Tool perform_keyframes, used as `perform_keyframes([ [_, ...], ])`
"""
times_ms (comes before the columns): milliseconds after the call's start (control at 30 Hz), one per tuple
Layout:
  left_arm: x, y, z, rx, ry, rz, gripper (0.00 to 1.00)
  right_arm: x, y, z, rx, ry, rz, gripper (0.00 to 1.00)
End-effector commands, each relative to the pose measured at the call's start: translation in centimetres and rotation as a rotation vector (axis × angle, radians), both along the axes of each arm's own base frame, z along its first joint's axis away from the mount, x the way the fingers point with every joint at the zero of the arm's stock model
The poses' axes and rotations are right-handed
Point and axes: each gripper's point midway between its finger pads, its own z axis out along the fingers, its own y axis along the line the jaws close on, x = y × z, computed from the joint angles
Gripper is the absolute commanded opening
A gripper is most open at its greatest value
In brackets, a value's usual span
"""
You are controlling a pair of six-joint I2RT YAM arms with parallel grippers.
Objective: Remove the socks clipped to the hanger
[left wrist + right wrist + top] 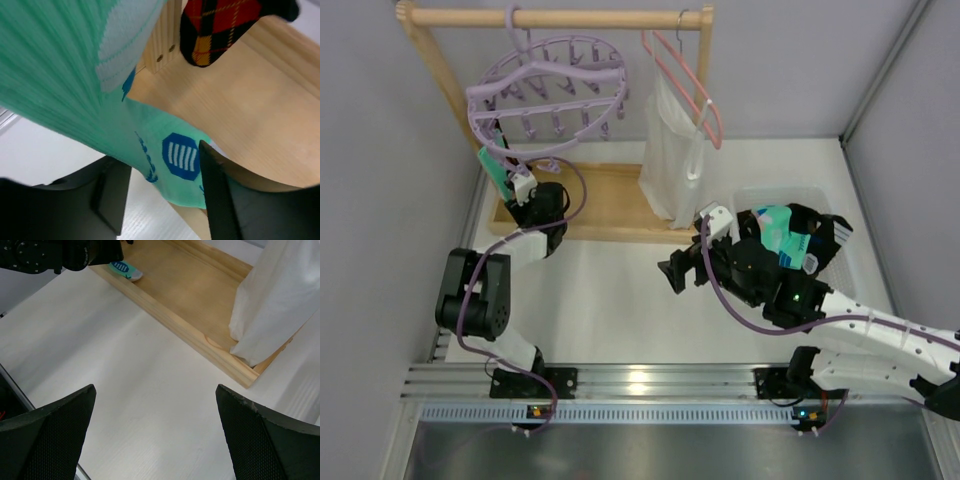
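Top view: lavender hanger on wooden rail, 11 o'clock. Teal sock clipped at its 7 o'clock rim, left gripper at sock. Right gripper mid-table.

Left wrist: fingers flank sock toe; pinch cannot be told. Red plaid sock at 1 o'clock.

Right wrist: jaws wide apart above white table.
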Motion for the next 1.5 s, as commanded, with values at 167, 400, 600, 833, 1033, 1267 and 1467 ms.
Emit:
perform_keyframes([
  [167, -0.3, 1.2, 2.2, 0.019, -0.087, 0.080, 0.08, 0.5, 0.7, 1.6, 0.050, -0.037, 0.014, 1.00],
  [400, -1.9, 0.5, 5.8, -0.031, -0.184, 0.014, 0.00, 0.6, 0.2, 2.2, 0.063, -0.048, -0.007, 1.00],
  [600, -5.7, -5.9, 7.6, -0.020, -0.242, -0.126, 0.00, 0.2, -1.5, 3.9, 0.123, -0.062, -0.040, 1.00],
  [833, -10.4, -17.0, 7.3, -0.013, -0.228, -0.410, 0.00, -0.9, -5.4, 7.4, 0.249, -0.098, -0.106, 0.99],
  [1033, -13.0, -24.2, 7.3, 0.098, -0.196, -0.544, 0.00, -0.6, -6.5, 9.7, 0.228, -0.123, -0.146, 0.99],
  [1267, -14.2, -30.8, 8.0, 0.171, -0.184, -0.640, 0.00, 0.4, -5.4, 14.9, 0.194, -0.148, -0.154, 0.99],
  [1467, -14.9, -33.4, 7.8, 0.232, -0.164, -0.685, 0.00, 2.3, -0.8, 16.7, 0.089, -0.144, -0.097, 1.00],
])
